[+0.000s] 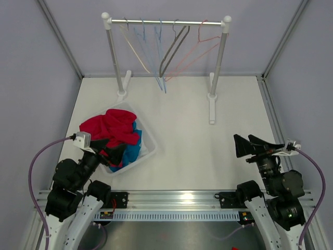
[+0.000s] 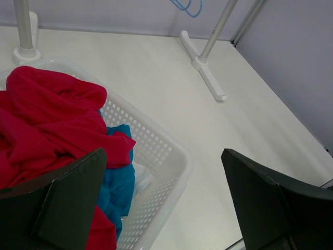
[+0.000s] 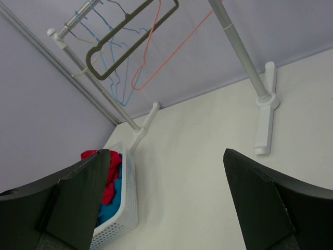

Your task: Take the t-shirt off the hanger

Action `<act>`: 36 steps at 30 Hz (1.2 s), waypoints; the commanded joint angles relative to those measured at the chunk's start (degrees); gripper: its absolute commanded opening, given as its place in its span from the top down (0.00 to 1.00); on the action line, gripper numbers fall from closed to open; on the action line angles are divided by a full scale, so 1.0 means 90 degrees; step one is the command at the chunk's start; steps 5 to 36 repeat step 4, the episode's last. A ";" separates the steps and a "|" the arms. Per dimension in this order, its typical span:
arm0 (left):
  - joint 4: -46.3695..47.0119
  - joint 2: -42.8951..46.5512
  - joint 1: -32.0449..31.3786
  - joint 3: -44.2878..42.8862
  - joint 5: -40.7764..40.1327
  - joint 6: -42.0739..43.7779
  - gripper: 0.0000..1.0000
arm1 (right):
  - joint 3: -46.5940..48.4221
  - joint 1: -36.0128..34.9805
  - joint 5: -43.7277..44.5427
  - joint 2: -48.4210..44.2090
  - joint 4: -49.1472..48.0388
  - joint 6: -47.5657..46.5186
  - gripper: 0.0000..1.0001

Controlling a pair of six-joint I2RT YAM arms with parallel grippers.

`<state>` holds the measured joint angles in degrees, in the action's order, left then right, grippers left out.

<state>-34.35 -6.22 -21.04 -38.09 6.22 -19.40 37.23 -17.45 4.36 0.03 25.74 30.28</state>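
– On the tabletop (image 1: 197, 156), what is seen at the left?
– A white basket (image 1: 151, 141) is seen there. The red t-shirt (image 1: 112, 125) is heaped in it, over a blue cloth (image 1: 134, 148).
– Where are the hangers found?
– Several hangers (image 1: 174, 49) are hung on the rack (image 1: 166, 22) at the far edge, well apart from the basket.
– How is the left pincer (image 1: 112, 152) held?
– It is spread wide at the basket's near side. In the wrist view one finger is seen over the t-shirt and the other past the rim, over the tabletop. Whether the t-shirt is touched cannot be told.
– And the right pincer (image 1: 244, 139)?
– It is spread wide too, above the tabletop at the right, pointed toward the rack, well apart from the basket.
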 commanded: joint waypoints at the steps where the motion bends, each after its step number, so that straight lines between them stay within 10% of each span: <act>1: 0.0203 0.0095 0.0033 0.0023 -0.0153 -0.0012 0.01 | 0.0072 0.0025 0.0364 -0.0423 0.0616 0.0112 0.01; 36: 0.0174 0.0115 0.0033 0.0013 -0.0212 -0.0032 0.01 | 0.0120 0.0025 0.0346 -0.0365 0.0695 0.0160 0.01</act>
